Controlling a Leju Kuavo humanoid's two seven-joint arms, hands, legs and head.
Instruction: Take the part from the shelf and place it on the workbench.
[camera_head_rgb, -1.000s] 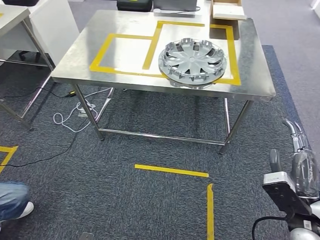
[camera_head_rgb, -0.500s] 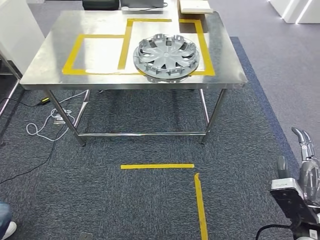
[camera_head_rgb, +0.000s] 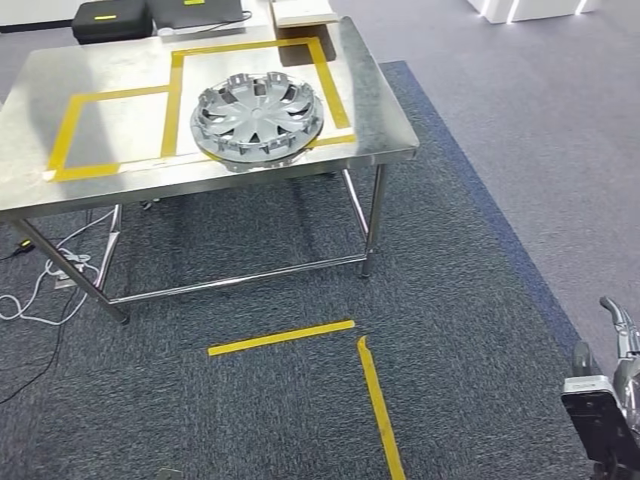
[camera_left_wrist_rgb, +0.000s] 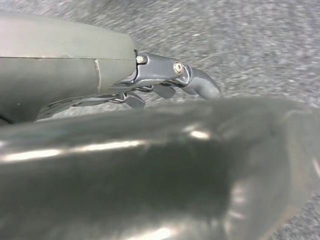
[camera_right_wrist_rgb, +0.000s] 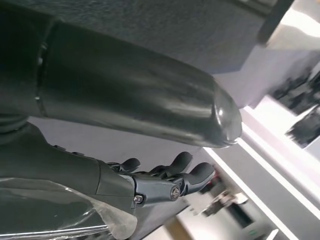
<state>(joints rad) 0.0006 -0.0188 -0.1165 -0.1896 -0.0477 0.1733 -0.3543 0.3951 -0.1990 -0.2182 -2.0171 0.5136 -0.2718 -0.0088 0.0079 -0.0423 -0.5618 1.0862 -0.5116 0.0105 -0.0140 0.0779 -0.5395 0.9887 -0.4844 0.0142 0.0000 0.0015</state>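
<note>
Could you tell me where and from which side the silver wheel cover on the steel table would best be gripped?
Probably by the rim of the wheel cover where it sits nearest the table's front edge, coming in from that open side. It lies flat, so its broad spoked face offers little purchase, while the thin rim with its clips seems to stand slightly off the surface.

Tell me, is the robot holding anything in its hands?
No. The left hand and the right hand hold nothing, fingers apart. The hubcap lies on the workbench.
</note>
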